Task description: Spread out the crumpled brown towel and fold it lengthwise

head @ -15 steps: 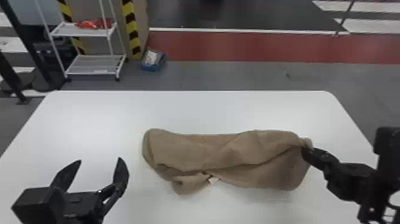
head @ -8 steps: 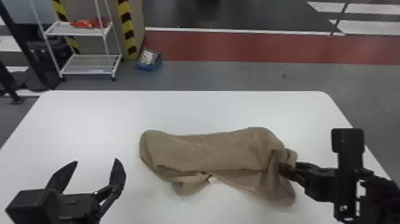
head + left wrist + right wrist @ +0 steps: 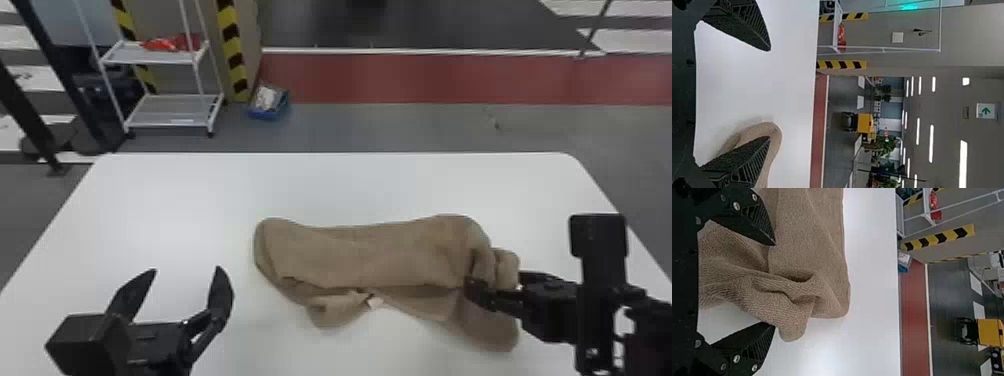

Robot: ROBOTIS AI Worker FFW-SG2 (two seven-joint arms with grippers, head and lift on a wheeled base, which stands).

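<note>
Towel (image 3: pixel 370 255) lies rumpled within spread right gripper (image 3: pixel 774 284), left gripper (image 3: pixel 186 269) spread too; best pinch one edge layer, low.

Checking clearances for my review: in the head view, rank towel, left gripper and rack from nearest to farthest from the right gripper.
From the right gripper:
1. Towel, between its open jaws.
2. Left gripper, near left.
3. Rack, far left background.
</note>
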